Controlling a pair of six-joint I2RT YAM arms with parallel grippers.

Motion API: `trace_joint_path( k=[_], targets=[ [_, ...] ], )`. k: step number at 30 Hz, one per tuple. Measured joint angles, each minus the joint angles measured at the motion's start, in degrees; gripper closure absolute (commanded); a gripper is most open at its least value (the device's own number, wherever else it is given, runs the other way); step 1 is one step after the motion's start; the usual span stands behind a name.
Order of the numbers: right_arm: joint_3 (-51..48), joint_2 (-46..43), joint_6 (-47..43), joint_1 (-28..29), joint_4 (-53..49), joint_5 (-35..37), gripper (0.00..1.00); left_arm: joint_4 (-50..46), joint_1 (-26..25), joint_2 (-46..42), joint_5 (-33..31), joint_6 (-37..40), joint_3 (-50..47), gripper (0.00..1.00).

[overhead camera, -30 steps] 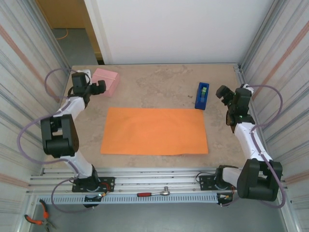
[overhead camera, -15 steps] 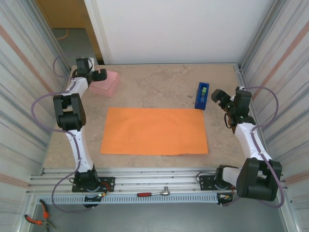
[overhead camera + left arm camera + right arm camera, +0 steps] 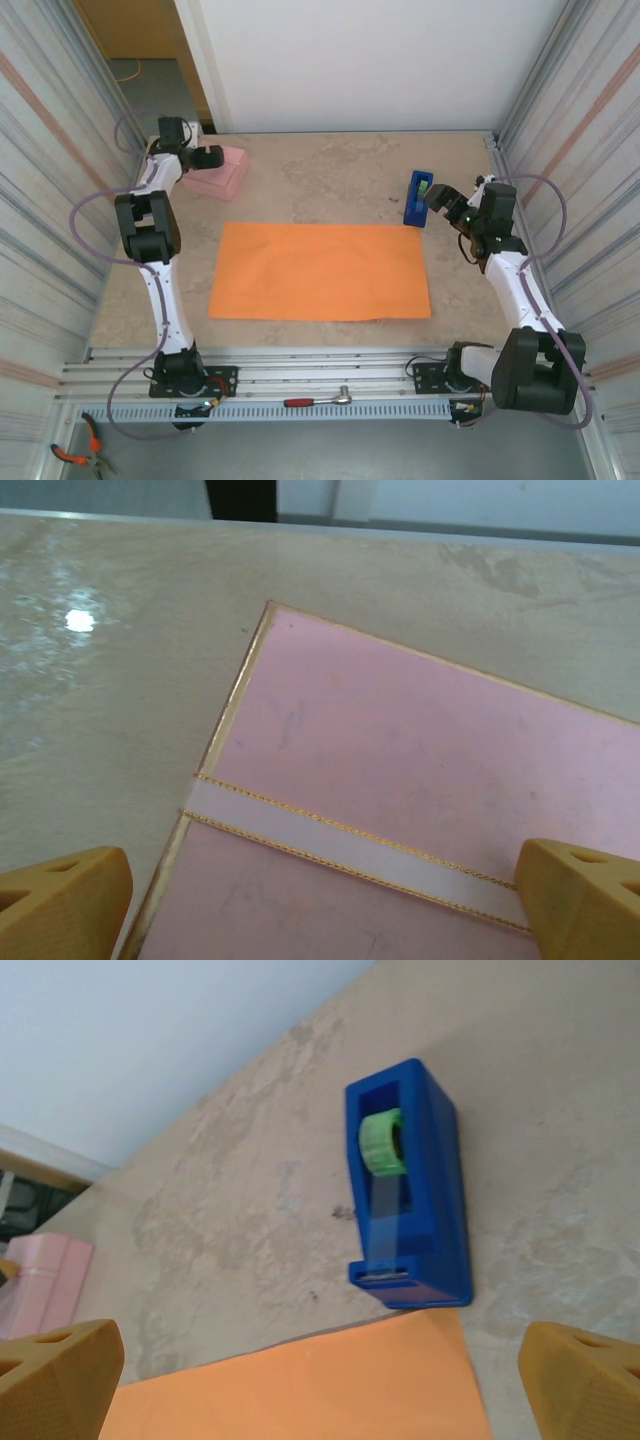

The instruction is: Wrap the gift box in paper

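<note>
The pale pink gift box (image 3: 225, 174) sits at the table's far left; up close its lid (image 3: 400, 730) carries a white band edged in gold. My left gripper (image 3: 205, 157) hovers open over the box's left part, one yellow fingertip (image 3: 62, 905) over bare table and the other over the lid. The orange paper (image 3: 320, 270) lies flat mid-table. My right gripper (image 3: 443, 200) is open just right of the paper's far right corner (image 3: 300, 1390), holding nothing. The right wrist view also catches the box (image 3: 40, 1280) far off at its left edge.
A blue tape dispenser (image 3: 419, 198) with a green roll (image 3: 382, 1142) stands at the paper's far right corner, close to my right gripper. Corrugated metal walls (image 3: 60, 150) close in both sides. A ratchet wrench (image 3: 322, 400) lies on the front rail.
My left arm has lowered its gripper over the pink box. My right gripper has swung left toward the tape dispenser. Box and paper have not moved.
</note>
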Motion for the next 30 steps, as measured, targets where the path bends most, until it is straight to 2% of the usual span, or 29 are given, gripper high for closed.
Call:
trace_joint_path(
  k=[6,14,19,30],
  targets=[
    [1.55,1.05,-0.04,3.41,-1.51,-0.57,0.02,-1.81,0.11,-0.28,7.74,-3.96,-1.25,0.08],
    [6.95,7.89,-0.55,11.15,-5.09,-0.61,0.02,3.32,-0.70,-5.97,15.58,-12.70,-13.73,0.08],
    [12.02,13.86,-1.25,15.69,-5.70,-2.08,0.02,4.90,-4.24,-6.62,16.92,-14.71,-14.78,0.08],
    [21.14,29.07,1.75,19.08,-4.87,-6.75,0.09,7.87,-13.07,-6.60,19.65,-17.70,-13.49,0.08]
  ],
)
